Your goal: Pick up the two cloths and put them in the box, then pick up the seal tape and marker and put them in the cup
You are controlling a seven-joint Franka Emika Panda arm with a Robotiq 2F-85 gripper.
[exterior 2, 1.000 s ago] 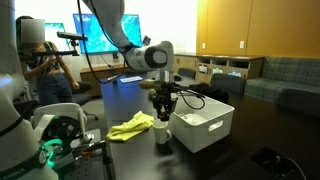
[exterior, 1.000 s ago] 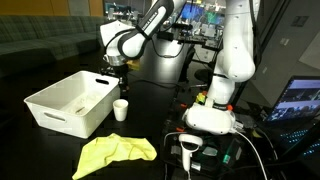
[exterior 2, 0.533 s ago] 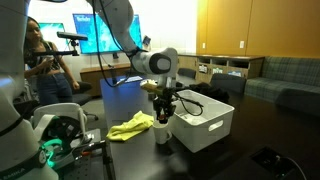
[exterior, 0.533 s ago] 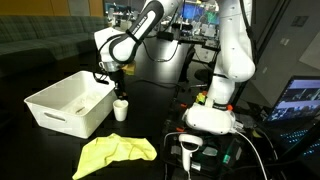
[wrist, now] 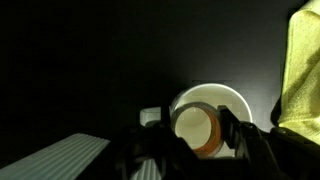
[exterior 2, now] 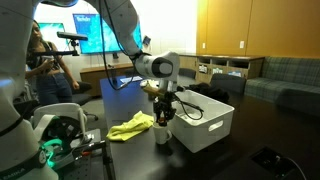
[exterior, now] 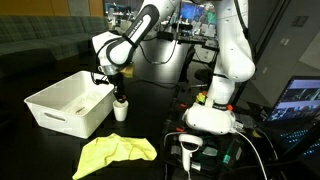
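I see gripper (wrist: pixel 197 138) clamped on tape (wrist: pixel 207 151), poised over cup (wrist: pixel 236 98); yellow cloth (wrist: pixel 300 70) beside.

Crumpled yellow cloth (exterior: pixel 118 152) near white box (exterior: pixel 60 120), cup (exterior: pixel 121 111) beside box, tape roll (wrist: pixel 207 149) over cup

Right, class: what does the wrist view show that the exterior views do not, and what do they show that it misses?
Clear only in the wrist view: the seal tape, a brownish ring gripped in the pincer, right over the cup's open mouth. Only the exterior views: the whole white box, the robot arm and a person in the background. Both: the cup, the yellow cloth beside it, and part of the box.
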